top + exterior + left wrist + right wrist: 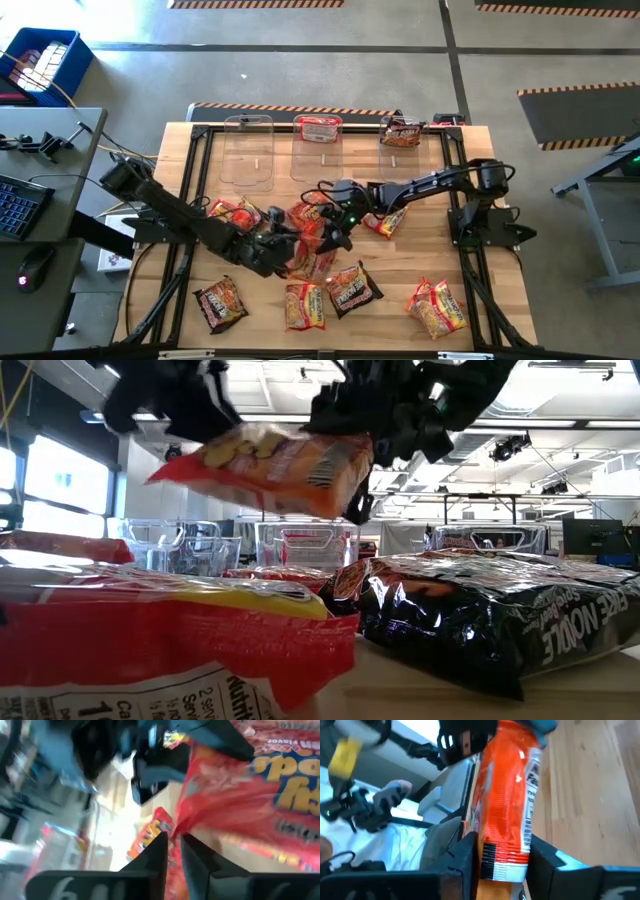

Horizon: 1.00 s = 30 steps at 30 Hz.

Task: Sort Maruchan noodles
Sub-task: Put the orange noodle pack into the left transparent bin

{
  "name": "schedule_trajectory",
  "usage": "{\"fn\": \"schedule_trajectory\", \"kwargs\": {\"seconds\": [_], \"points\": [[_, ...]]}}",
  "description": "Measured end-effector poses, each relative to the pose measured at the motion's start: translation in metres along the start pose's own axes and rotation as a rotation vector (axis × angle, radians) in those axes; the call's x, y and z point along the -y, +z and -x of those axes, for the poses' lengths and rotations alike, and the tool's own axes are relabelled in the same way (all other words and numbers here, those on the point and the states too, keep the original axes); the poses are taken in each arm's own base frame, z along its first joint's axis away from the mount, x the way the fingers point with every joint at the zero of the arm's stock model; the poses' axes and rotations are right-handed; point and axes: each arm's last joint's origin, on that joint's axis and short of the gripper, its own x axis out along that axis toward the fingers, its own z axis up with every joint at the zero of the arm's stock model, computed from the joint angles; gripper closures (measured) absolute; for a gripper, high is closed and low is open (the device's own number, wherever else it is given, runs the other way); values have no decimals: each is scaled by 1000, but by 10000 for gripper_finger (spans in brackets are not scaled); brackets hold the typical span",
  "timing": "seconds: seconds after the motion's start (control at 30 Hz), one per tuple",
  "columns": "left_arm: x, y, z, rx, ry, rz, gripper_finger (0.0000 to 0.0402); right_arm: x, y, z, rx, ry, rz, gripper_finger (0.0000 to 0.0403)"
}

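Both grippers hold one orange-red Maruchan noodle packet (308,232) in the air over the middle of the table. In the low view this packet (270,465) hangs above the others. My left gripper (173,840) pinches a gathered corner of it (240,805) between nearly closed tips. My right gripper (502,855) has its fingers on both sides of the packet's short end (507,795). From above, the left gripper (283,245) reaches in from the left and the right gripper (335,225) from the right. Several more packets lie loose underneath and toward the front edge.
Three clear bins stand along the back edge: one without packets (248,150), one with a red packet (318,130), one with a dark packet (402,131). Loose packets lie at the front (220,303), (305,305), (436,307), and a dark one (352,288).
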Motion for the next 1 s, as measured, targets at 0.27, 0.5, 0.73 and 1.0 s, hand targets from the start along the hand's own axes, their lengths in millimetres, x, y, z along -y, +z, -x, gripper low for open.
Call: {"fn": "schedule_trajectory", "kwargs": {"seconds": [0.27, 0.5, 0.73, 1.0], "points": [[-11, -42, 34, 105, -186, 464, 332, -22, 3, 26, -27, -102, 245, 295], [-17, -53, 35, 333, -382, 890, 333, -33, -13, 41, 68, -359, 476, 295], [-31, -36, 27, 327, -298, 762, 284, -33, -40, 33, 326, -379, 614, 295], [-58, -17, 23, 241, -294, 723, 209, -39, -51, 30, 421, -458, 707, 295]]}}
